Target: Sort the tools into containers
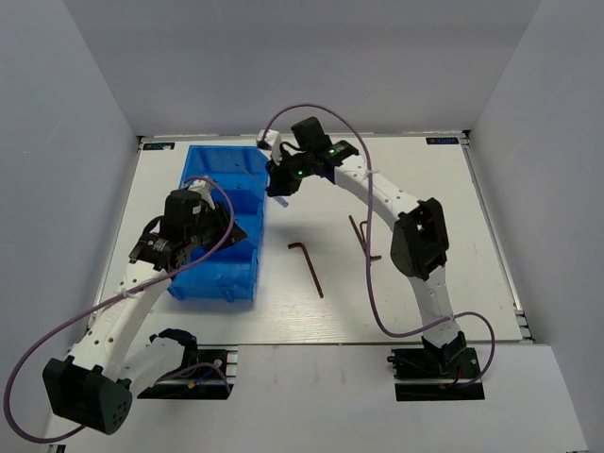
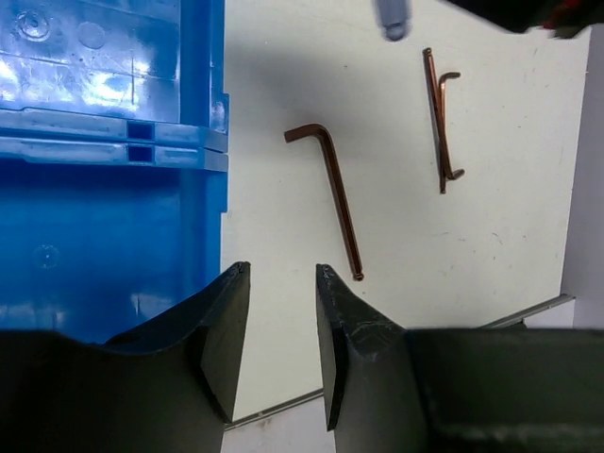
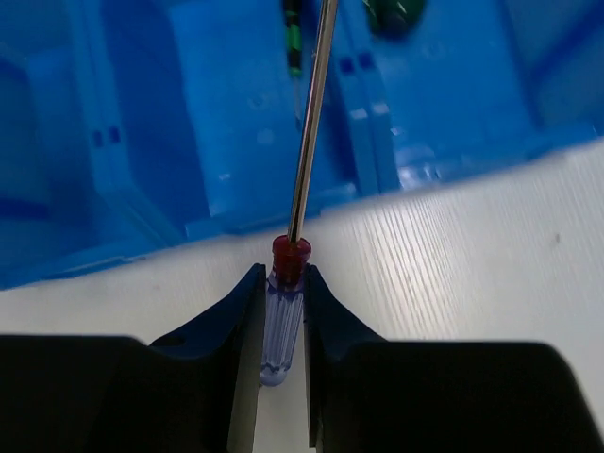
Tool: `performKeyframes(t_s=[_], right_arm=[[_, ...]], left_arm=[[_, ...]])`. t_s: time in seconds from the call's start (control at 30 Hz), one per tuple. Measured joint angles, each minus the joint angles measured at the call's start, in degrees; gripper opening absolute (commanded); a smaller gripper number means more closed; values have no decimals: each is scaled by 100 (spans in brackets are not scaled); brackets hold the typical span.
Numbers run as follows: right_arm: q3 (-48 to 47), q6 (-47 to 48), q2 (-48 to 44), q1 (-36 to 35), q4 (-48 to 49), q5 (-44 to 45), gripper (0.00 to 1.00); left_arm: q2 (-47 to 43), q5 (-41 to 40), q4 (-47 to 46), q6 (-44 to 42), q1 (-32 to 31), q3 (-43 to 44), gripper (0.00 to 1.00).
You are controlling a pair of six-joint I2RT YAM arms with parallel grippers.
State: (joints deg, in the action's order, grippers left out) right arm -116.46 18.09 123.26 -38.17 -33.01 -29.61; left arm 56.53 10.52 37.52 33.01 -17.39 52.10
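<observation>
Right end effector (image 3: 281, 272): closed on the screwdriver (image 3: 280, 326) by its clear blue handle, lower centre of frame. Long axis near vertical in frame, shaft pointing up-frame across the wall of the blue bin (image 3: 142, 123), directly ahead in the upper half. Handle end over the white surface (image 3: 491, 255), just short of that wall. Judged the nearer arm for the drop.

Left end effector (image 2: 283, 274): open, empty, over the right part of the bin, the bin at left and upper left of frame. One hex key (image 2: 338, 203) loose on the surface just ahead, centre frame; two further hex keys (image 2: 441, 123) lying together, upper right.
</observation>
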Motion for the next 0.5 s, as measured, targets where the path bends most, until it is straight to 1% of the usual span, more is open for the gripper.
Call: performKeyframes(t_s=[0.07,0.17,0.3,0.43,0.47,0.5], right_arm=[[-234,227,223,-155,114,-269,0],[-271,433,501,-420,361,-313,0],[-199,481,811,-748,979,-120,0],[-236,339,984,-944,1517,162,0],[-361,304,1060,-970,1576,225,14],[-483,262,1137,-988,1679,282,32]], left_arm=[[-81,13,20,44,-2,0,45],[-219,15,44,98,-7,0,45],[-372,17,59,186,-7,-13,45],[-452,90,66,243,-7,-127,45],[-450,109,57,251,-7,-155,45],[-437,149,59,260,-7,-179,45]])
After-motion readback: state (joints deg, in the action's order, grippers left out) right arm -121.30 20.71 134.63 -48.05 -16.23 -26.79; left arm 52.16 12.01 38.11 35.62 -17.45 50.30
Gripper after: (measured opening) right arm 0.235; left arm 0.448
